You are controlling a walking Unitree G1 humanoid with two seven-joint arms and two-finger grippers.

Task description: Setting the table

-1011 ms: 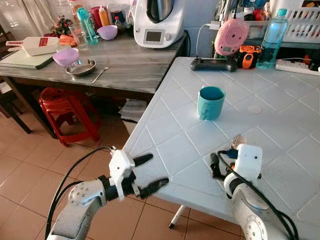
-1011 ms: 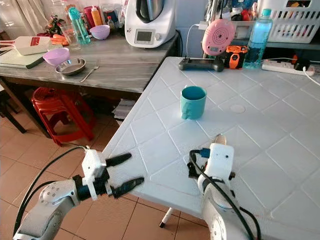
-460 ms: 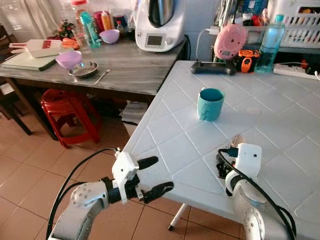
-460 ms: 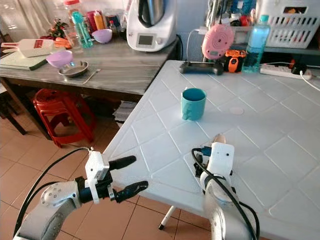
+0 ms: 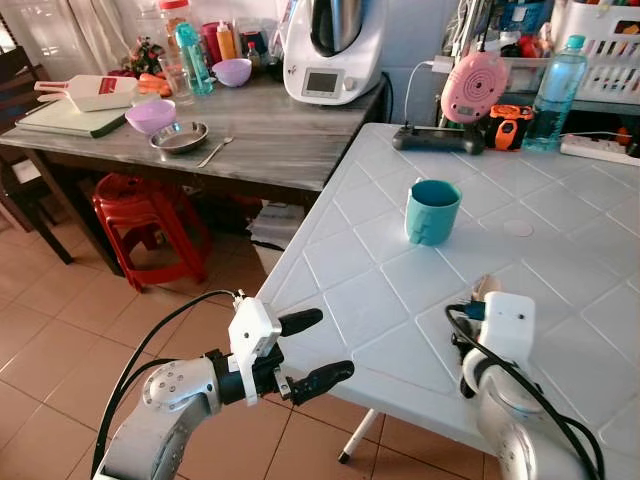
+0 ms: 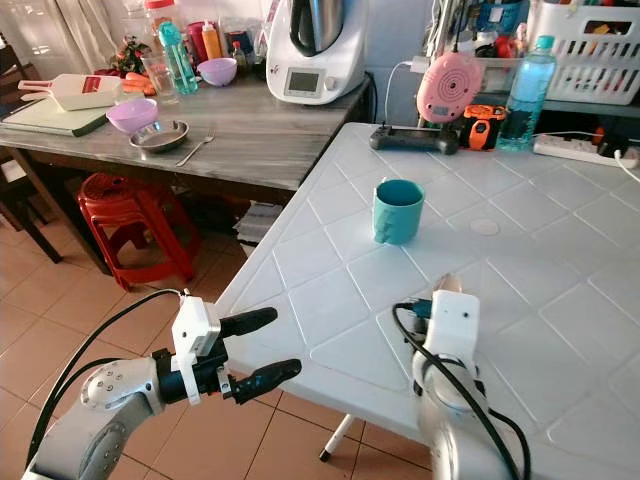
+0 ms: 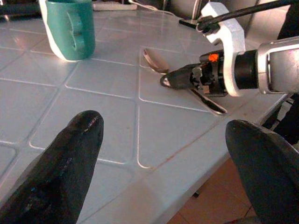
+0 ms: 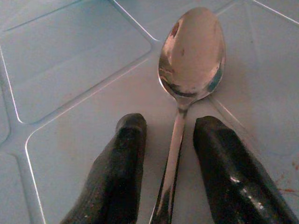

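While the right hand (image 8: 170,135) rests low on the white tiled surface (image 5: 360,300), its two black fingers (image 8: 121,177) lie either side of the handle of one metal spoon (image 8: 191,56), with a small gap to each finger, so the hand is parted around the handle rather than clamped on it. The spoon lies flat on the surface, bowl pointing away from the robot toward one teal mug (image 5: 432,211), which stands upright farther back, well apart from the spoon.

The left hand (image 5: 318,346) hovers off the near left edge of the surface, above the tiled floor (image 5: 60,330), its two fingers spread wide and holding nothing.

At the back of the white surface stand one clear water bottle with a teal cap (image 5: 556,80), one round pink device (image 5: 474,88), one orange-and-black gadget (image 5: 510,110) and one white power strip (image 5: 598,150).

On the grey wooden surface (image 5: 260,130) to the left are one white kitchen machine with a small display (image 5: 335,50), two purple bowls (image 5: 151,115), one metal dish (image 5: 180,137), one fork (image 5: 215,152), one cutting board (image 5: 65,117) and several bottles at the rear. No writing is legible on any of them. One red plastic stool (image 5: 145,225) stands beneath that surface.
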